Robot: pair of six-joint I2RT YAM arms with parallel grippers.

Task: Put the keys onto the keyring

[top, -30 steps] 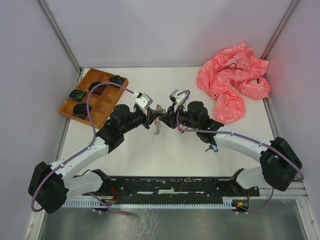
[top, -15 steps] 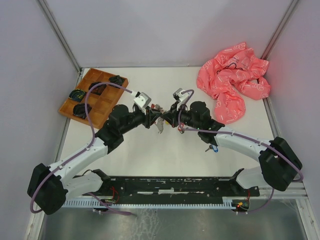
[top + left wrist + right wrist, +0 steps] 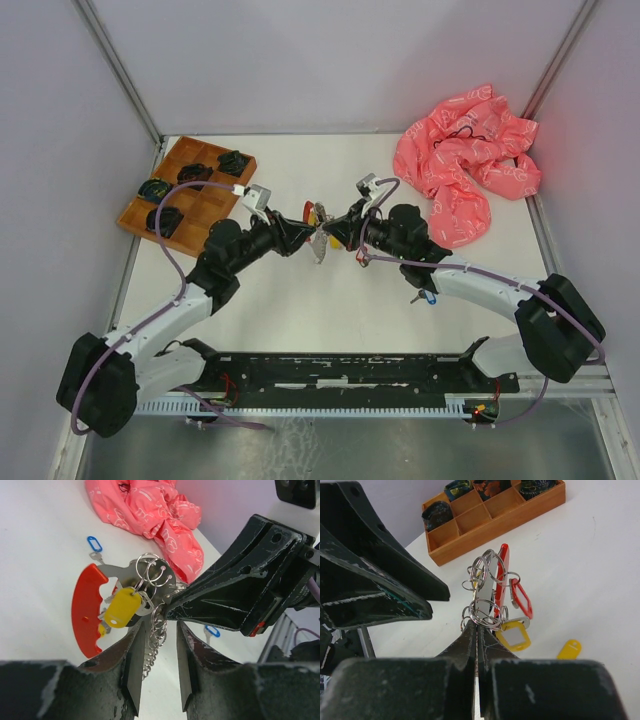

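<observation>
The keyring (image 3: 318, 228), a cluster of silver rings with a curved red piece (image 3: 85, 610), hangs in the air between my two grippers. A yellow-tagged key (image 3: 122, 607) and a red-tagged key (image 3: 520, 597) hang on it. My right gripper (image 3: 476, 623) is shut on one of its rings (image 3: 487, 612). My left gripper (image 3: 160, 622) is open, and the keyring's chain (image 3: 151, 647) dangles between its fingers. A blue-tagged key (image 3: 94, 544) and a second one (image 3: 425, 296) lie on the table. A loose yellow tag (image 3: 568, 649) lies below.
A wooden tray (image 3: 190, 195) with dark coiled items stands at the back left. A crumpled pink cloth (image 3: 465, 165) lies at the back right. Both grippers (image 3: 302, 230) (image 3: 334, 232) meet tip to tip over the table's middle.
My left gripper has opened and let go of the keyring, and its wrist has turned and drawn slightly left. My right gripper has shut on a ring and now carries the keyring alone.
</observation>
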